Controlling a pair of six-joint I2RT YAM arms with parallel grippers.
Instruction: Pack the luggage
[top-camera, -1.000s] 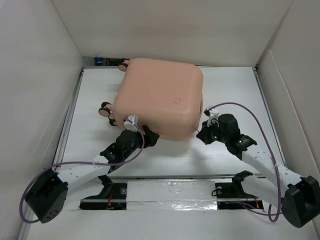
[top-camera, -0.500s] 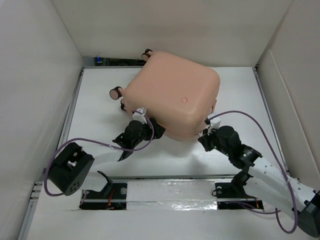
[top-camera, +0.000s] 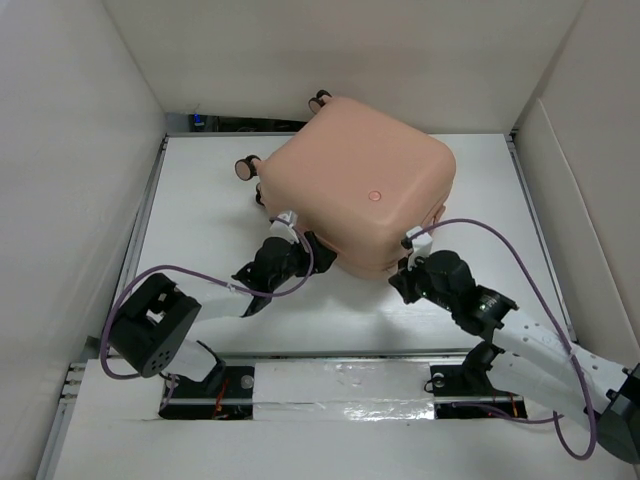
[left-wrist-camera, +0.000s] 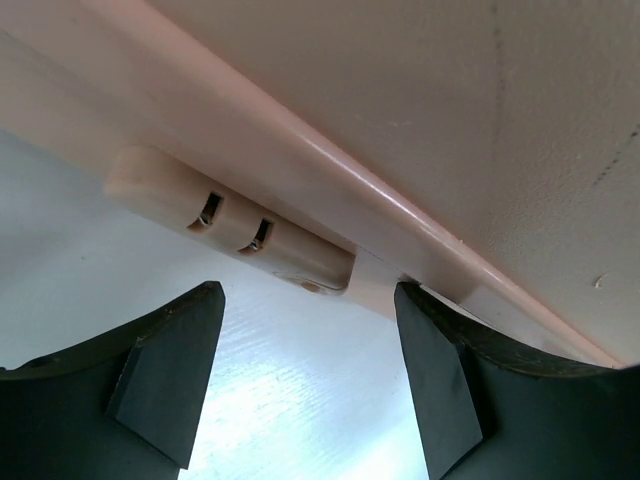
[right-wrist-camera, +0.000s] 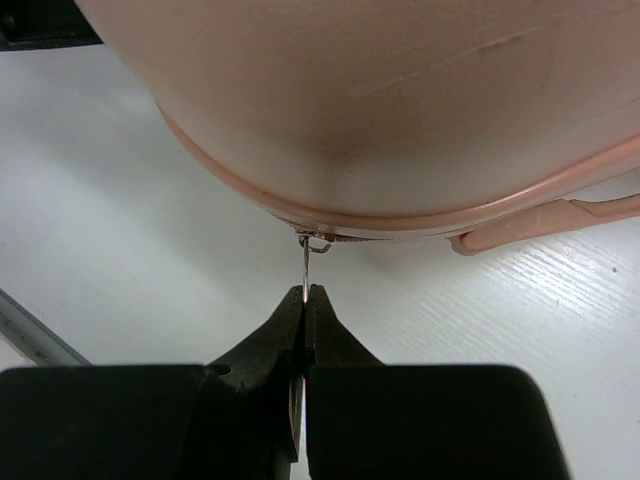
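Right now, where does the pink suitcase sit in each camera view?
Top external: the luggage lies at centre, wheels at upper left.
Left wrist: it fills the top and right, above the open left gripper.
Right wrist: it fills the top; the right gripper is shut on its zipper pull.
Shared landmark: the white table beneath it.

Luggage (left-wrist-camera: 400, 120) cropped in both wrist views, right arm's elbow (top-camera: 625, 418) cut off at overhead edge
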